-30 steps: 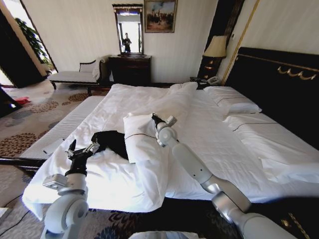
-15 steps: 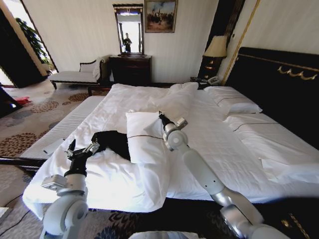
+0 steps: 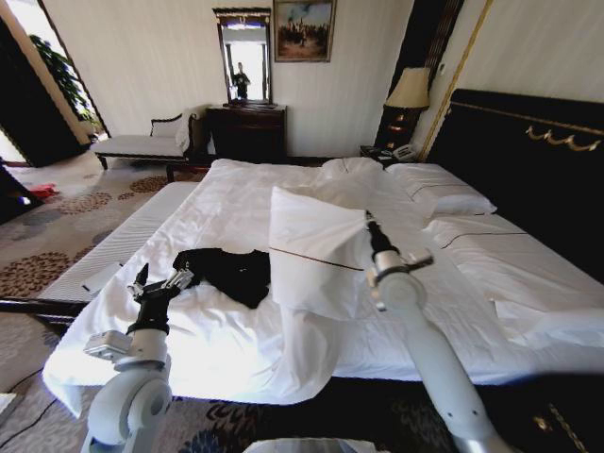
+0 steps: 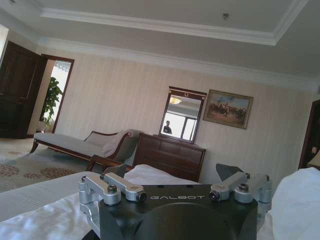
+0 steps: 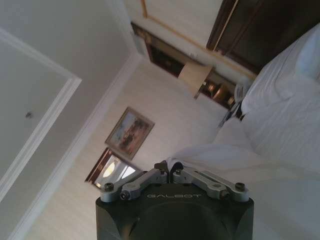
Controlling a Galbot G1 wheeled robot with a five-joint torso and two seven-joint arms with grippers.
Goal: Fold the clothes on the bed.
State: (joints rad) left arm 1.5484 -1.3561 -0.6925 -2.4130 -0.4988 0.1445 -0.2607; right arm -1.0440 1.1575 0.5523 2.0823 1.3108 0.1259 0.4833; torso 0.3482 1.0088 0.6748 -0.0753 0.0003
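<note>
So the right gripper [image 3: 366, 219] has its fingers pinched tight on a fold of the white duvet [image 3: 316, 247], holding it up over the middle of the big white-sheeted bed [image 3: 453, 274]. The crumpled black cotton T-shirt [image 3: 231, 272] lies on the sheet near the foot edge, just beside the raised fold. The left gripper [image 3: 159, 281] hovers wide open with nothing in it, right next to the shirt's sleeve.

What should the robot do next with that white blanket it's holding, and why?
Probably carry the duvet a bit further toward the headboard and drop it. The right gripper has the duvet's corner pinched, and its fold is beside the black T-shirt, maybe overlapping its edge. The left gripper waits open at the T-shirt's sleeve end.
</note>
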